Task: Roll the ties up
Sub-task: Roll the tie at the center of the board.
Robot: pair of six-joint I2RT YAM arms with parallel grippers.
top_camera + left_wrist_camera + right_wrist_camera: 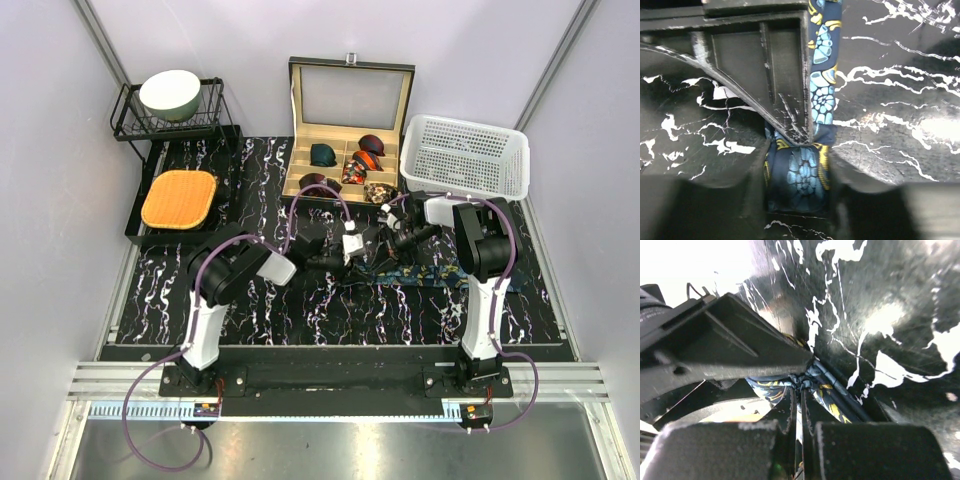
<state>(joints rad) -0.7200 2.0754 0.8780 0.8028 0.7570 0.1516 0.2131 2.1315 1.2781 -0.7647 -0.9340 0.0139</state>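
Left gripper (797, 197), navy tie (821, 100) coil between fingers

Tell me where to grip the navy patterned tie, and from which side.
Grip the tie at its rolled coil, pinched across its width, coming from above. The coil is compact and stands on the table, while the loose strip lies flat and would likely slip.

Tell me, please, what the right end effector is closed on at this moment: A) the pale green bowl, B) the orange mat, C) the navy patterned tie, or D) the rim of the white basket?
C: the right wrist view shows the right end effector closed tight on a bunched fold of the navy patterned tie.
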